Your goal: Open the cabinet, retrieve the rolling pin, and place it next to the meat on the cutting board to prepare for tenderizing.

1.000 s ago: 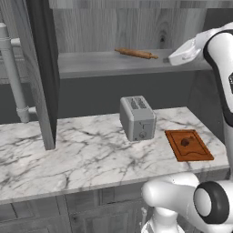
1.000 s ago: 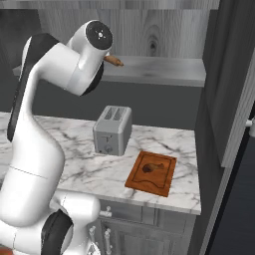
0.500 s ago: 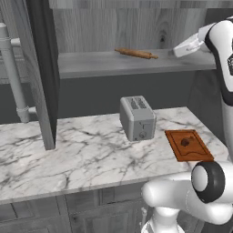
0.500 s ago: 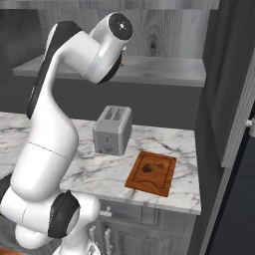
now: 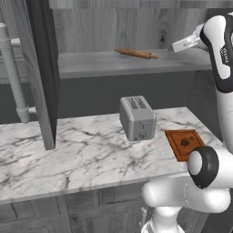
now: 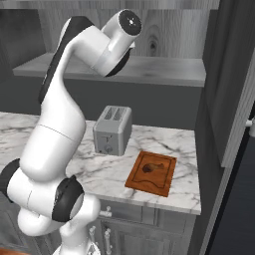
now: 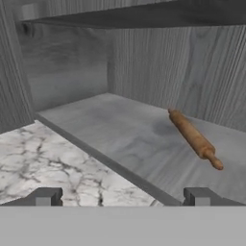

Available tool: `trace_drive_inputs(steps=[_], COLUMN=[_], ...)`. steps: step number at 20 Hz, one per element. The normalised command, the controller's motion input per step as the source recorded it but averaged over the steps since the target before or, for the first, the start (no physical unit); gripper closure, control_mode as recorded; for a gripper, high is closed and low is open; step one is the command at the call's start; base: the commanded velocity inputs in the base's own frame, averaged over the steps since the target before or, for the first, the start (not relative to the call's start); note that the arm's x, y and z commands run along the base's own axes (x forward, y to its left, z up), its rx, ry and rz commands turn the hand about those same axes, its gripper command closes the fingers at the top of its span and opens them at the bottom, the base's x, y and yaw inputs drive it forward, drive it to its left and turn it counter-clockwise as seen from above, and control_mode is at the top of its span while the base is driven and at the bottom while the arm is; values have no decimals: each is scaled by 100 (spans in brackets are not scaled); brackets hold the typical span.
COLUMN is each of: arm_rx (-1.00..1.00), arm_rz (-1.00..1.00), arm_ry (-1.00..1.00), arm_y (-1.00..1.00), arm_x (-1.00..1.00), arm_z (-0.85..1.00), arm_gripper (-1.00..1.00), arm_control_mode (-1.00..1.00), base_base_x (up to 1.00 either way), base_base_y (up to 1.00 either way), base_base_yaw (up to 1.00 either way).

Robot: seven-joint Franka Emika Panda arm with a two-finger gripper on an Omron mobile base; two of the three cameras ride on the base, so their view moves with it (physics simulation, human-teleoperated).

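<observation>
The pin [image 5: 136, 53] lies flat on the grey shelf [image 5: 91, 63] inside the open cabinet [image 5: 136, 27], near the back wall and right of the shelf's middle in the left base view. In the hand view the pin [image 7: 194, 138] lies aslant on the shelf [image 7: 120, 129], one narrow handle toward the lower right, apart from the walls.

The hand [image 7: 122, 197] is up at shelf height, off the pin's right end in the left base view, where its pale body [image 5: 186, 43] shows well apart from the pin. Its two dark fingertips [image 7: 45, 196] stand far apart, nothing between them, touching nothing.

The left cabinet door [image 5: 41, 73] stands swung open, its pale bar handle [image 5: 13, 75] on the outer face.

Below the shelf, on the marble surface [image 5: 68, 154], the toaster [image 5: 137, 118] stands upright. Right of it, near the front edge, lies the board [image 6: 151, 173] with the meat [image 6: 148, 168] on it, a small dark lump around the board's middle. Toaster [image 6: 113, 130] and board are near each other but not touching.
</observation>
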Motion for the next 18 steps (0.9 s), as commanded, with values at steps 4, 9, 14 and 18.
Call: trace_drive_inputs(steps=[4, 9, 14, 18], arm_rx=[0, 0, 1, 3], arm_rz=[-8, -5, -2, 0], arm_ry=[0, 0, 0, 0], arm_y=[-2, 0, 0, 0], arm_x=[28, 27, 36, 41], arm_z=[-14, -15, -16, -11], arm_gripper=[-100, -100, -100, -100], arm_control_mode=[-100, -100, -100, -100], base_base_x=[0, 0, 0, 0], base_base_y=[0, 0, 0, 0], base_base_yaw=[0, 0, 0, 0])
